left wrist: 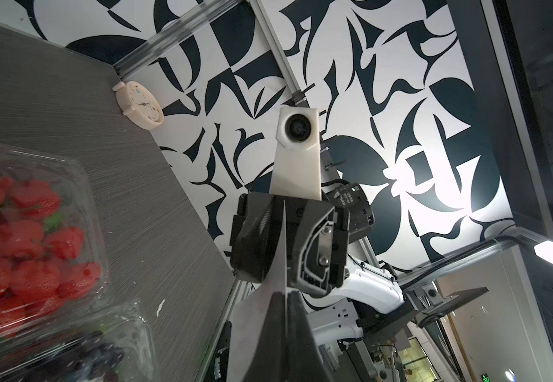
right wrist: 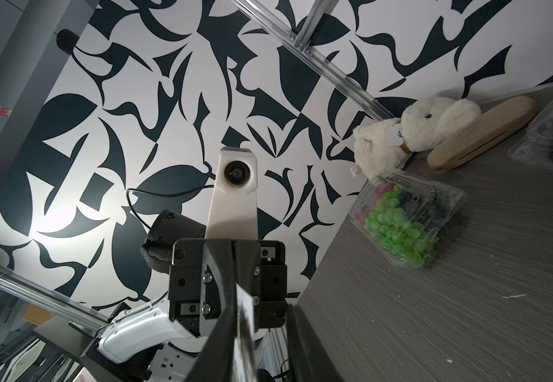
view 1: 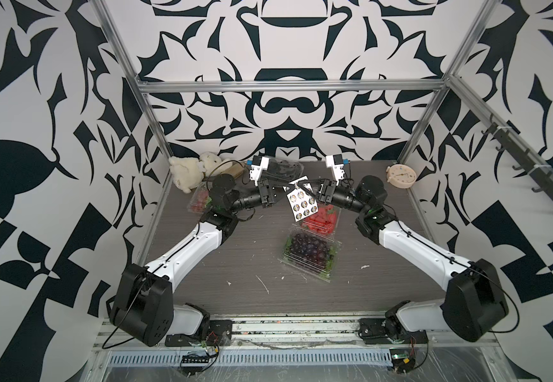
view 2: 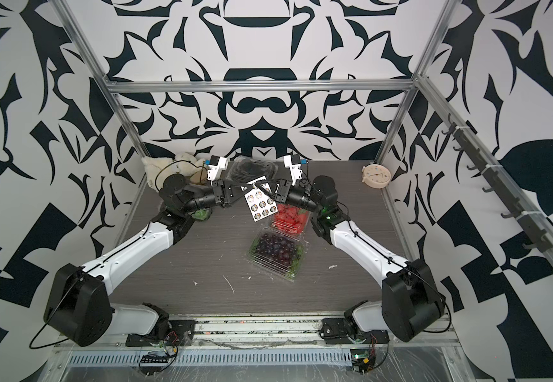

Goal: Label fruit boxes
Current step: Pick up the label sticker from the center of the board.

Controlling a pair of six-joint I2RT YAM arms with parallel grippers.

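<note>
The left gripper (view 1: 286, 188) pinches the sticker sheet (view 1: 302, 203) aloft; the right gripper (view 1: 305, 185), jaws narrowly apart, straddles its upper corner; below, strawberry box (view 1: 323, 221) and grape box (view 1: 309, 249) sit near the worktop's (view 1: 228, 258) centre, mixed box (view 1: 196, 202) by its left edge; sticker-peeling looks the step in hand; next, a firm pinch on one sticker's rim.

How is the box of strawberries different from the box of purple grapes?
The strawberry box is full of bright red fruit; the grape box holds dark purple grapes with green leaves at its edges. The strawberry box sits farther back, partly hidden by the sticker sheet; the grape box sits nearer the front, in full view. Both are clear plastic boxes on the table.
</note>
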